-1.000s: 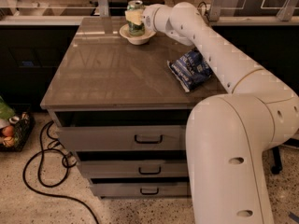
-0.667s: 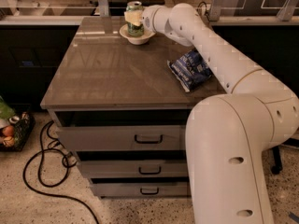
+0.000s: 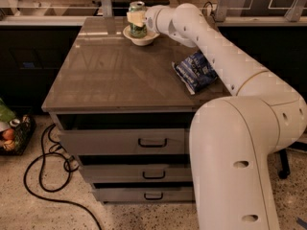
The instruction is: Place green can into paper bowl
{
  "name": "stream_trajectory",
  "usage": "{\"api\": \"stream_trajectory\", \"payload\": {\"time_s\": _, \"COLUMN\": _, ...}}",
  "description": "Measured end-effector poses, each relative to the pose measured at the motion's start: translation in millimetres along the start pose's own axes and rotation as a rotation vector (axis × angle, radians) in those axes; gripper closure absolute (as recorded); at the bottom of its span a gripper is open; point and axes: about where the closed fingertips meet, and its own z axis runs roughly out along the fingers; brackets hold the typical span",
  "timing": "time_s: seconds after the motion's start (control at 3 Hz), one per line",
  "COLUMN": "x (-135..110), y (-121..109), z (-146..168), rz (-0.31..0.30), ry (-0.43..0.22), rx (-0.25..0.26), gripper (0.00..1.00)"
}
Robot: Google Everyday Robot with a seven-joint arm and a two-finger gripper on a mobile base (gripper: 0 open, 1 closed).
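The green can point(image 3: 137, 8) stands upright in the paper bowl point(image 3: 140, 39) at the far edge of the cabinet top point(image 3: 115, 75). My gripper point(image 3: 136, 18) reaches in from the right, with its pale fingers around the middle of the can. The can's silver top shows above the fingers and its base sits inside the bowl.
A blue and white snack bag point(image 3: 195, 71) lies on the right side of the cabinet top, beside my arm point(image 3: 216, 56). The cabinet has three drawers point(image 3: 144, 143) in front. A black cable point(image 3: 53, 176) and a basket of items point(image 3: 12, 133) lie on the floor at left.
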Motion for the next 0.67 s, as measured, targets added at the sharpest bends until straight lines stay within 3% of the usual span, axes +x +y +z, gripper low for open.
{"api": "stream_trajectory", "payload": {"time_s": 0.33, "x": 1.1, "y": 2.4, "z": 2.2, "rz": 0.001, "ry": 0.001, "rx": -0.004, "gripper": 0.13}}
{"api": "stream_trajectory", "payload": {"time_s": 0.67, "x": 2.1, "y": 4.5, "z": 4.0, "rz": 0.002, "ry": 0.002, "rx": -0.007, "gripper": 0.0}}
